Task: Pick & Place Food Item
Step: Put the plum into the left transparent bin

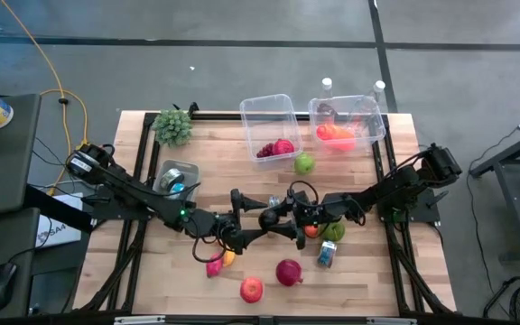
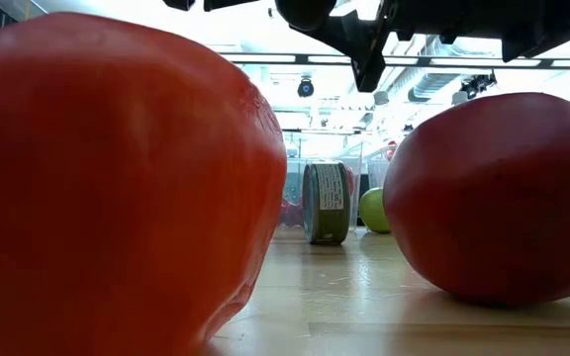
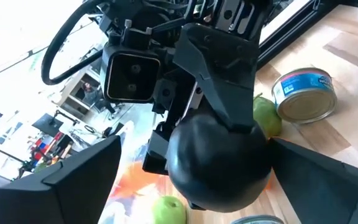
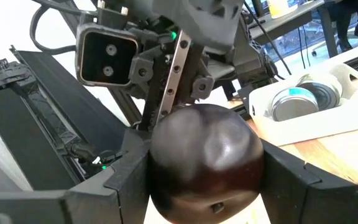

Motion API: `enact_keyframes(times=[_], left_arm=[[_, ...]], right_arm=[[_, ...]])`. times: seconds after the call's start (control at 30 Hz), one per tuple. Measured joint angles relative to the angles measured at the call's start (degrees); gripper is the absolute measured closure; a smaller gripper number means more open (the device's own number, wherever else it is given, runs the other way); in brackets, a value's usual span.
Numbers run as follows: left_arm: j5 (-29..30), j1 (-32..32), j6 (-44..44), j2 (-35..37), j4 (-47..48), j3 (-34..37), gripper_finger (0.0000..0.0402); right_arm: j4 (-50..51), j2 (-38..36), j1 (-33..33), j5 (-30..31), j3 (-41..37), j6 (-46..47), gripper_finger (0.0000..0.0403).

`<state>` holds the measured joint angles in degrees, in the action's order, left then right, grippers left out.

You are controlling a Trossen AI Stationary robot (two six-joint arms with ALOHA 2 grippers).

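Observation:
A dark round fruit (image 1: 269,218) hangs above the middle of the table, where my two arms meet. My right gripper (image 1: 289,213) comes from the table's right and is shut on the fruit (image 4: 204,158). My left gripper (image 1: 258,218) comes from the left and stands open. Its two fingers (image 3: 82,180) are spread wide on either side of the fruit (image 3: 219,165), with a clear gap on one side. My right gripper pinches the dark fruit between its two fingers (image 4: 123,180), one on each opposite side (image 4: 160,168) of it. The fingers come level from the table's right. The fruit is lifted clear of the table.
Two clear bins (image 1: 269,126) (image 1: 346,122) with food stand at the far edge, a green apple (image 1: 304,163) before them. A can (image 1: 327,255), a green fruit (image 1: 333,230) and red fruits (image 1: 252,289) (image 1: 288,272) lie near the front. A white tray of cans (image 1: 174,176) sits left.

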<state>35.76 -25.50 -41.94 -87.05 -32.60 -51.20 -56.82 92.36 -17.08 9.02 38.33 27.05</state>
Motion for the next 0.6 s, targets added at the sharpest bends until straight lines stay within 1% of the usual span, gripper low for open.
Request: enact_keyframes(times=[0.1,0.23,0.4,0.47,0.6], left_arm=[[1.4,0.0,0.2,0.0,0.5,0.0,0.0008],[9.2,-1.6,0.4,0.0,2.3,0.0,0.0009],[15.9,-4.8,-0.1,0.1,6.5,0.0,0.0009],[18.9,-6.1,0.3,0.1,9.3,0.0,0.0009],[22.7,-7.6,7.0,0.1,18.3,0.0,0.0009]], right_arm=[[0.7,0.0,0.0,0.0,0.0,-0.1,0.0181],[3.5,-0.1,0.2,1.6,0.1,-0.8,0.0180],[9.5,0.1,0.0,4.1,-0.1,-1.7,0.0181],[10.7,0.1,-0.1,5.8,-0.1,-2.0,0.0181],[14.1,-0.5,0.0,9.8,-0.1,-4.0,0.0180]])
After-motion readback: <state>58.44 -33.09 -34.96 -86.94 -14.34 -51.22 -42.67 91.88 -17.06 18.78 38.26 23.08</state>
